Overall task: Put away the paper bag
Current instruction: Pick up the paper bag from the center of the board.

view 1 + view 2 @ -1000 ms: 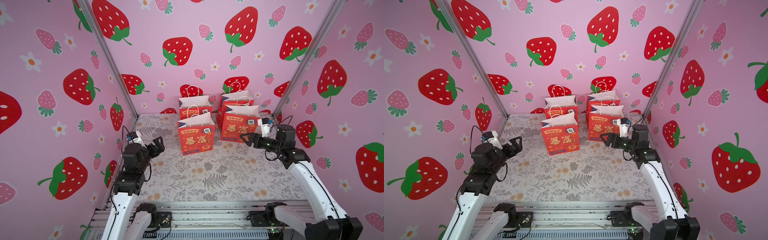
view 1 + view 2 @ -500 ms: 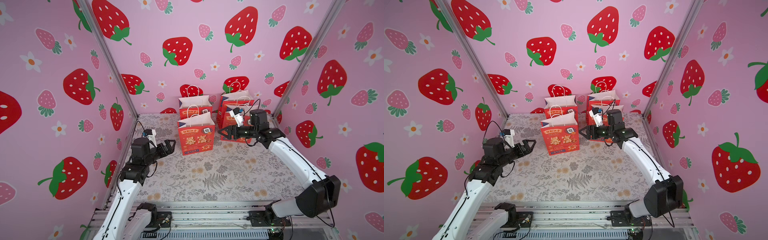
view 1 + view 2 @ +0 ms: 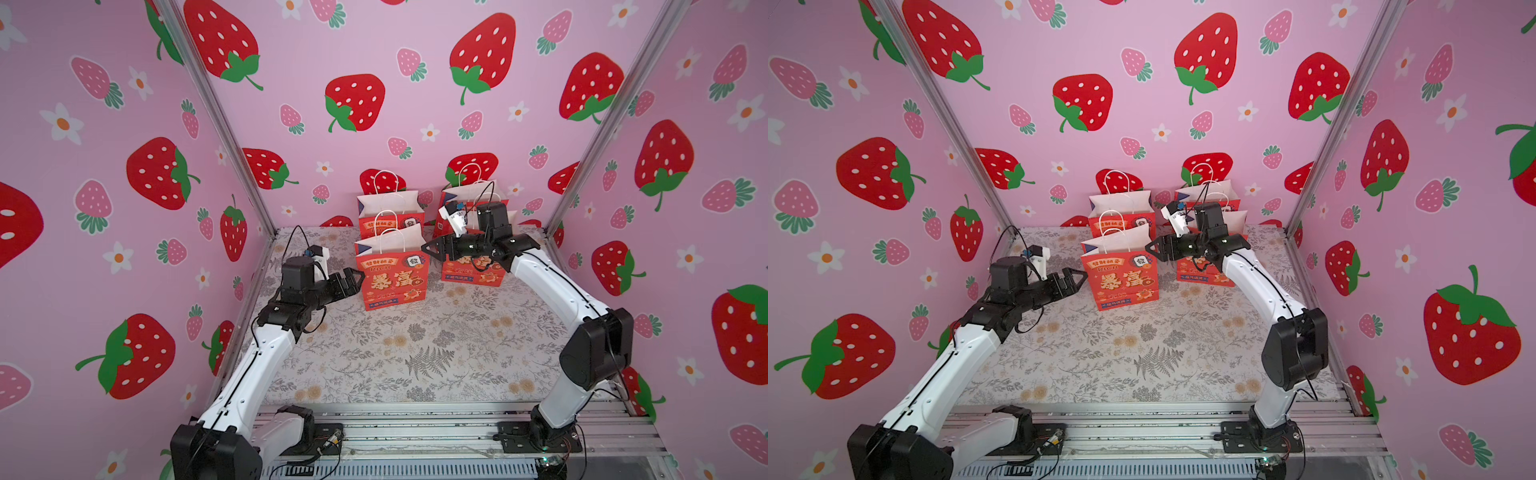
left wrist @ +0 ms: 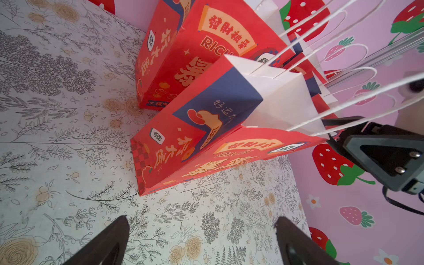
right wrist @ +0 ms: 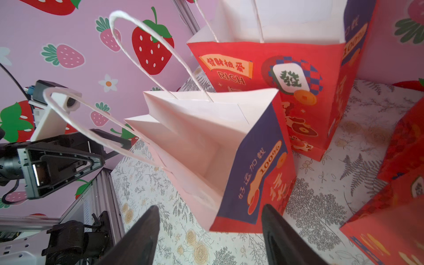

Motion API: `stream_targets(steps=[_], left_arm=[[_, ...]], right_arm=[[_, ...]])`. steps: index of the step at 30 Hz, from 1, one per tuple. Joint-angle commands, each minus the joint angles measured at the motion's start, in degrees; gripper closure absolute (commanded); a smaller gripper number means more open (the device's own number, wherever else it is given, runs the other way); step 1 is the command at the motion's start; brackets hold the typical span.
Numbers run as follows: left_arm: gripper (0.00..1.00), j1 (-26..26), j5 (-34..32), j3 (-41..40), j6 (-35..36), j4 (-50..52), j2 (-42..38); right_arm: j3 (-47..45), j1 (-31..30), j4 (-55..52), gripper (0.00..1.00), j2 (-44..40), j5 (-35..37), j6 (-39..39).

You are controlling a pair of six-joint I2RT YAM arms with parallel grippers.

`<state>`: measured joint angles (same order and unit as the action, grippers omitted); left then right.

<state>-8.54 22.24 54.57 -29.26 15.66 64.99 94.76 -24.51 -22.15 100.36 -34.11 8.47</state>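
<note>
Both arms have swung inward over the last second. The left gripper (image 3: 358, 276), jaws spread wide and empty, is now low, just beside the left side of the red paper bag with white rope handles (image 3: 392, 277). The right gripper (image 3: 428, 248), jaws apart with nothing between them, points at that bag's upper right corner; I cannot tell whether it touches. The bag stands upright and open toward the back of the grey floral tabletop (image 3: 415, 345). 3 matching red paper bags (image 3: 390, 210) stand behind and to its right, near the pink strawberry wall (image 3: 374, 50).
</note>
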Motion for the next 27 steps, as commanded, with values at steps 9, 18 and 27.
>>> stream_targets(steps=[9, 18, 27], left_arm=[[0.01, -2.16, 2.05, 6.82, 3.61, -2.28, 8.18], [0.01, -4.71, 2.37, 7.96, 4.53, -1.83, 10.96], [0.01, -5.79, 2.64, 10.03, 4.91, -1.07, 13.44]], right_arm=[[1.81, -3.94, -1.49, 0.30, 3.63, 2.55, -3.94], [0.78, -5.48, -0.35, 0.32, 4.34, 4.53, -4.14], [-3.98, -5.71, 2.75, 0.34, 1.30, 5.34, -3.30]])
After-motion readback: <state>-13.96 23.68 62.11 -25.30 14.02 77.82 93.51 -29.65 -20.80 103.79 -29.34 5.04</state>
